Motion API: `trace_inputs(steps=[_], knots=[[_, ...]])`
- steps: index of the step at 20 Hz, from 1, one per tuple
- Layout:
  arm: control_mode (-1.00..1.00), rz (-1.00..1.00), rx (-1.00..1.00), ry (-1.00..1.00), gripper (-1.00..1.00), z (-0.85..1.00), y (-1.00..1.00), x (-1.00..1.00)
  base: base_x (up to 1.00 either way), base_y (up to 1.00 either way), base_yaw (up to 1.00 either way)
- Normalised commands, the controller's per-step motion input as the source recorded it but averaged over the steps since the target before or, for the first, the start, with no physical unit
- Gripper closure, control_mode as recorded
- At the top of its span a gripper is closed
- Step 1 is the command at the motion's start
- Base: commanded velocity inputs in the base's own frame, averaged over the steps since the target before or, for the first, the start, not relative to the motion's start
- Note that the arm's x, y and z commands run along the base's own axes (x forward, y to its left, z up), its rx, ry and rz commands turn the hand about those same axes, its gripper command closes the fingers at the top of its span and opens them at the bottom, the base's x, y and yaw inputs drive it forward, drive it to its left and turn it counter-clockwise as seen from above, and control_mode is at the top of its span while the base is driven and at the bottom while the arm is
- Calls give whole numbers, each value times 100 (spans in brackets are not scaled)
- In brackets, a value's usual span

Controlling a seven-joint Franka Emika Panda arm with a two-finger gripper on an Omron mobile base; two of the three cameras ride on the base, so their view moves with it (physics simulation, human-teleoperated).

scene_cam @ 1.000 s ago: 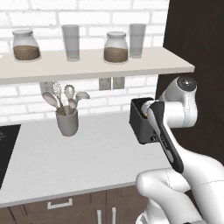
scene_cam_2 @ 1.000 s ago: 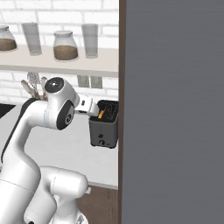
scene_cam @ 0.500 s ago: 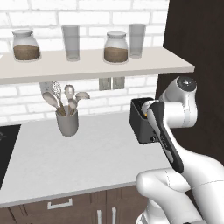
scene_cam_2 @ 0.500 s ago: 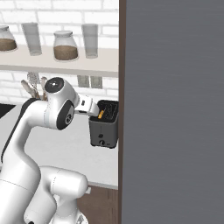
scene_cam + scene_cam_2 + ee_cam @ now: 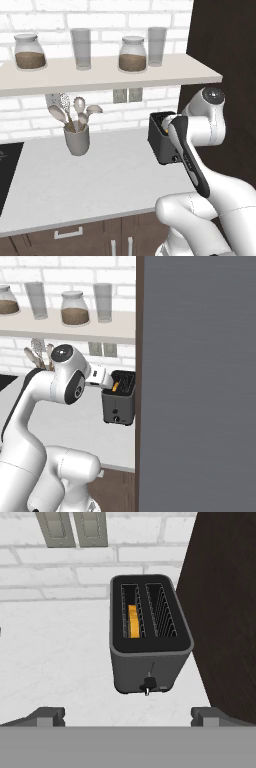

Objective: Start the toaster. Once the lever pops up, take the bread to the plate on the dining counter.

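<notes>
The dark toaster (image 5: pixel 150 657) stands on the pale grey worktop against a dark wall panel, its narrow face with the small lever knob (image 5: pixel 148 686) turned toward me. A golden slice of bread (image 5: pixel 132 620) sits deep in its left slot; the right slot is empty. My gripper (image 5: pixel 129 715) hovers above and in front of the toaster, open, with nothing between its fingertips (image 5: pixel 47 716). From the sides the toaster (image 5: pixel 161 138) (image 5: pixel 120 401) shows just beyond my hand, and the bread (image 5: pixel 116 387) sits below the rim. The plate and the dining counter are out of view.
A grey utensil holder (image 5: pixel 77 139) with spoons stands at the back left of the worktop (image 5: pixel 100 180). A shelf (image 5: pixel 100 75) with jars and glasses hangs above. A tall dark panel (image 5: pixel 200 381) borders the toaster on the right. Two wall sockets (image 5: pixel 75 527) sit behind it.
</notes>
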Motion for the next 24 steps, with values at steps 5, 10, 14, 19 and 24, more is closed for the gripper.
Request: trace_inputs(steps=[5, 10, 14, 19, 24], knots=[[-100, 0, 0, 0, -100, 0, 0, 0, 0, 0, 0], [-100, 0, 0, 0, -100, 0, 0, 0, 0, 0, 0], [-100, 0, 0, 0, -100, 0, 0, 0, 0, 0, 0], [-100, 0, 0, 0, -100, 0, 0, 0, 0, 0, 0], [-100, 0, 0, 0, -100, 0, 0, 0, 0, 0, 0]])
